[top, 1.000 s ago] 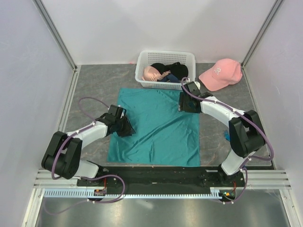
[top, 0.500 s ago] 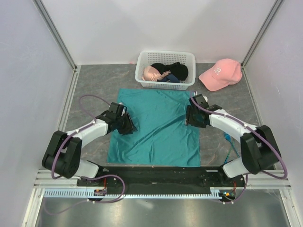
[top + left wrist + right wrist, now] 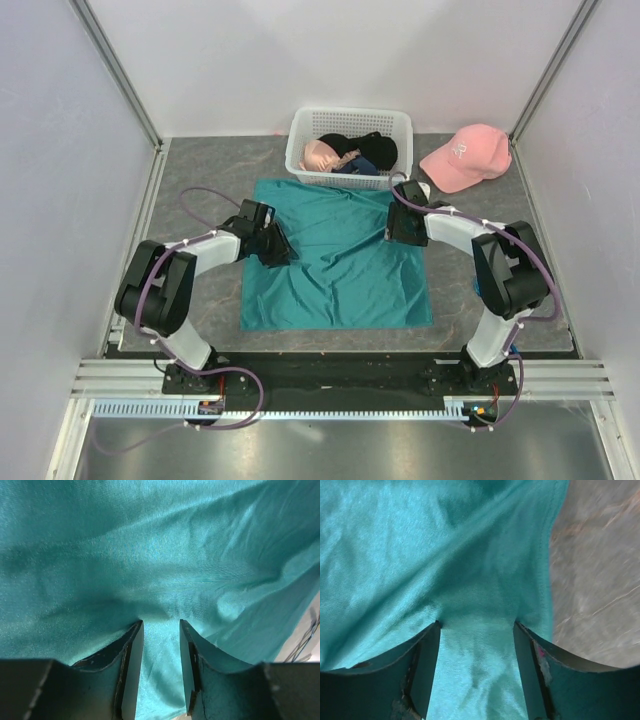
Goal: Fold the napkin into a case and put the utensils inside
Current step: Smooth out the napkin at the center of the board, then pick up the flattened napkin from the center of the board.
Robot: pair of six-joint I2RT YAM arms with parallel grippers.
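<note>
Rumpled napkin [image 3: 335, 265] spread on the table [image 3: 200, 180], its far edge just before the basket [image 3: 350, 122].
The left gripper [image 3: 161, 622] presses its tips into the cloth's left side, jaws narrowly parted. The right gripper [image 3: 477, 624] presses near the right hem, jaws wide.

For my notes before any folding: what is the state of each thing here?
napkin: spread out, unfolded, creased
left claw: open, tips pressing on the napkin
right claw: open, tips on the napkin by its right edge
basket: holds garments
cap: upright, beside the basket
</note>
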